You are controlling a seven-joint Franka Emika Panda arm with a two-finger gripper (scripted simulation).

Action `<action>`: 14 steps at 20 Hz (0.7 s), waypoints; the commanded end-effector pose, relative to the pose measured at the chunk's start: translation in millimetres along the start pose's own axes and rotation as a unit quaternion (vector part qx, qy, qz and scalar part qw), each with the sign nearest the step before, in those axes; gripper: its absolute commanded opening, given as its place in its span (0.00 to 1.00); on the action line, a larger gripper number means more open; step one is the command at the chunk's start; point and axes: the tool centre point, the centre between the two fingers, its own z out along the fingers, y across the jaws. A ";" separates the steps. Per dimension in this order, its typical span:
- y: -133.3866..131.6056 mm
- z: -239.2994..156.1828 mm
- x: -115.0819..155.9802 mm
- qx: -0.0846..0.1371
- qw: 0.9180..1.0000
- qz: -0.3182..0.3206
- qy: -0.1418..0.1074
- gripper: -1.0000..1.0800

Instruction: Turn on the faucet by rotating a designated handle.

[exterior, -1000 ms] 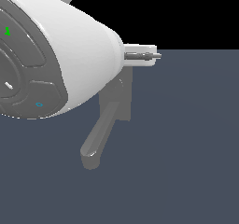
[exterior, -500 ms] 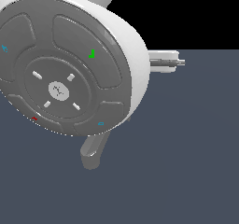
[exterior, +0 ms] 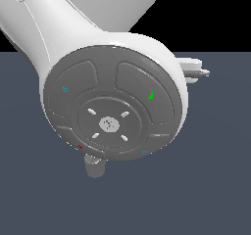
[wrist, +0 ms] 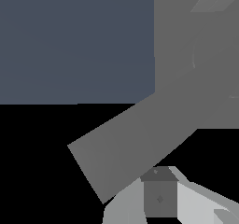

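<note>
Since a second ago my arm [exterior: 112,111] has swung across the exterior view until its round grey joint cap hides nearly all of the faucet; only the rounded end of the spout [exterior: 94,166] pokes out under the cap, and a small stub of my own arm's hardware [exterior: 193,70] shows at the exterior view's right. Low in the wrist view is my pincer [wrist: 160,197], a dark pad with pale casing on either side; I can make out only that one pad, so I cannot tell whether the pincer is spread or closed, and nothing appears to be held. Nearer the camera than the pad lies the handle [wrist: 133,141], a flat grey bar slanting to a squared free end, close to the pad, though I cannot say whether they touch. Beyond it the bar joins the faucet [wrist: 196,55], whose grey body fills that side of the wrist view. Farther still is the slate counter [wrist: 70,41], bare where it shows. I judge I am in the approach, lined up near the lever and not yet pushing. Next I need the pad against the bar's long edge near the squared end, then a sweep around its pivot. Open room lies off the free end and over the counter; the faucet body is the tight side.
</note>
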 end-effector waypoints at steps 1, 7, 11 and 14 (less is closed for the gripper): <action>0.3 6.0 1.6 -0.006 1.000 0.002 -0.005 0.00; -12.8 7.1 14.0 -0.006 1.000 0.002 -0.006 0.00; -21.3 7.7 21.8 -0.006 1.000 0.002 -0.007 0.00; -25.5 8.1 25.8 -0.006 1.000 0.002 -0.007 0.00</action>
